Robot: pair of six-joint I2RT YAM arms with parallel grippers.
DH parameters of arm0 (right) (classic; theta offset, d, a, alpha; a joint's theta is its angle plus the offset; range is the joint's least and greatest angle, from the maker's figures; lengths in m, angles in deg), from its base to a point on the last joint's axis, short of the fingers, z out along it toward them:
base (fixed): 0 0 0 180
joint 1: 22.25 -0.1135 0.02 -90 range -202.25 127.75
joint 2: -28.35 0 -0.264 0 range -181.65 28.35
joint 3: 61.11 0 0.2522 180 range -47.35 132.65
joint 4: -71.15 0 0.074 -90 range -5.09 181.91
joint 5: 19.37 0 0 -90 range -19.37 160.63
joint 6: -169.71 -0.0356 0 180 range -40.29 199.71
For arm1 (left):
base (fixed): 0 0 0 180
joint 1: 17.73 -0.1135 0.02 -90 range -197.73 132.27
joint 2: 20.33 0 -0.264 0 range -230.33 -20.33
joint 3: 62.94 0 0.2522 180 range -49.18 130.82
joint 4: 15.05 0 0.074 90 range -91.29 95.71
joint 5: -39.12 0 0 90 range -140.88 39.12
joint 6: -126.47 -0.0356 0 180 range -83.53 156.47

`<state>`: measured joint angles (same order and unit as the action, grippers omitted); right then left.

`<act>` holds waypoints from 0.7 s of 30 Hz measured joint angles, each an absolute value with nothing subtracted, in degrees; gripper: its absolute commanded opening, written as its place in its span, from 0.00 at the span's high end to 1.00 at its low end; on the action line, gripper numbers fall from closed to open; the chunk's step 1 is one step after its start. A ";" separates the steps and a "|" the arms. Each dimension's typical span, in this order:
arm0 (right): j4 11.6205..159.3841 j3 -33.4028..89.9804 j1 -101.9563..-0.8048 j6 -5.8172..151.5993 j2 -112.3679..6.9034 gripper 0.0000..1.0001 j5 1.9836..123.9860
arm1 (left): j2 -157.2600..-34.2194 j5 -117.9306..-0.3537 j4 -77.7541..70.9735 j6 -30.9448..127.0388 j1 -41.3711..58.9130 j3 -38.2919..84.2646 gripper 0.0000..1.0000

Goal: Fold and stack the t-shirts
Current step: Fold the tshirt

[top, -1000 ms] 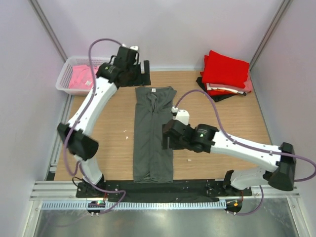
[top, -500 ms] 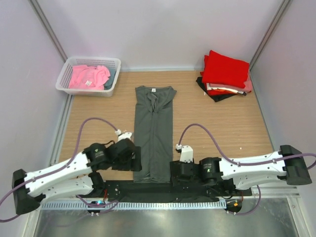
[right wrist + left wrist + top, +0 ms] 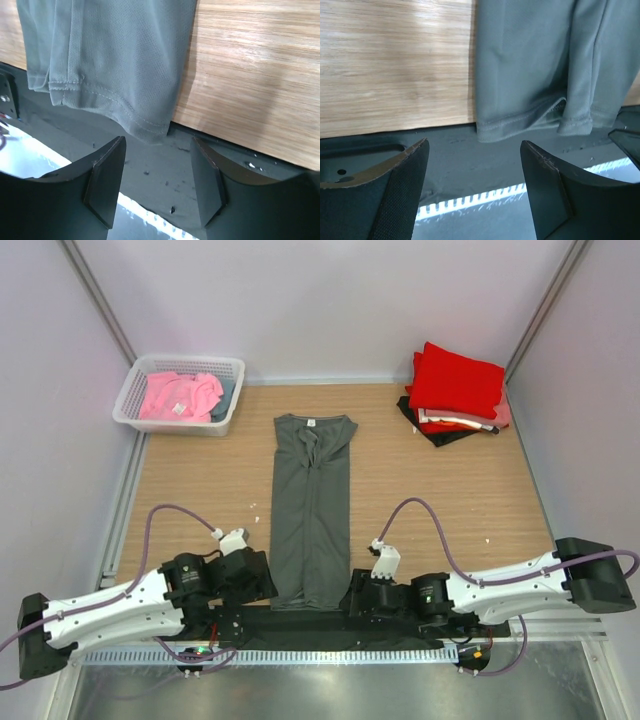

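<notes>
A dark grey t-shirt lies folded into a long narrow strip down the middle of the table, its white neck label at the far end. Its near hem hangs just over the table's black front rail, as the left wrist view and the right wrist view both show. My left gripper is open and empty, low beside the hem's left corner. My right gripper is open and empty beside the hem's right corner. Neither touches the cloth.
A stack of folded shirts stands at the back right: red ones on top, a black one underneath. A white latticed basket at the back left holds a pink shirt. The black rail runs along the near edge.
Both arms have dropped to the near edge. The left swung back from the shirt's far end, the right came off the shirt's middle; both now flank the hem.
</notes>
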<state>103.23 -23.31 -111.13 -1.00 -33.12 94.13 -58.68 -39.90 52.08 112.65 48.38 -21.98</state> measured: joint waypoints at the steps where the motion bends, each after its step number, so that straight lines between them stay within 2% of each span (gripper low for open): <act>1: 101.90 -24.23 -111.13 -1.68 -32.73 0.41 94.35 | -58.46 -39.50 51.68 113.17 48.42 -22.53 0.27; 12: 93.94 -26.75 -111.13 -5.98 -34.74 0.45 94.99 | -61.17 -39.50 45.30 116.65 48.97 -28.08 0.33; 18: 92.63 -27.03 -111.13 -6.57 -35.42 0.50 94.94 | -62.62 -39.74 41.74 118.51 51.04 -28.23 0.42; 21: 92.59 -27.31 -111.07 -6.81 -35.42 0.53 94.96 | -63.82 -40.14 39.88 119.38 51.90 -28.67 0.50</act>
<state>92.59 -27.31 -111.07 -6.82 -35.42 94.96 -63.82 -40.14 39.88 119.38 51.90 -28.67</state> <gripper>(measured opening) 0.483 0.559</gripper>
